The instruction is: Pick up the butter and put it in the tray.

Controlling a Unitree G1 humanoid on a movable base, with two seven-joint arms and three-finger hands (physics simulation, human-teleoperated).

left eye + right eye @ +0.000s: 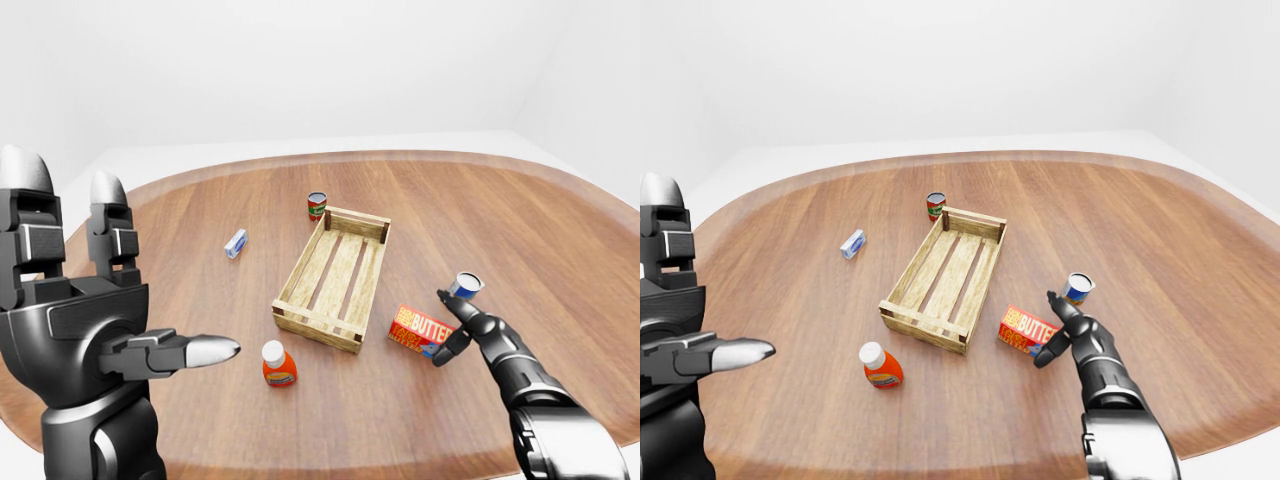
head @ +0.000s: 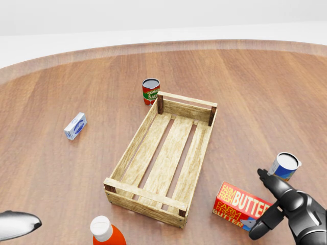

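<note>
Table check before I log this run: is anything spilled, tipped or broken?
Nothing stands out. The butter lies flat beside the tray, with the right robot hand open at its edge; both cans and the bottle stand upright.

Left robot hand (image 1: pixel 90 310) raised, fingers spread. Right robot hand (image 2: pixel 286 209) low, fingers parted, reaching forward.

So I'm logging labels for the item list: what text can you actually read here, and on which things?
"FARM FRESH BUTTER": butter box.
"TOMATO SAUCE", barely legible: red can.
Small blue carton, blue can, orange bottle: print too small to read.
</note>
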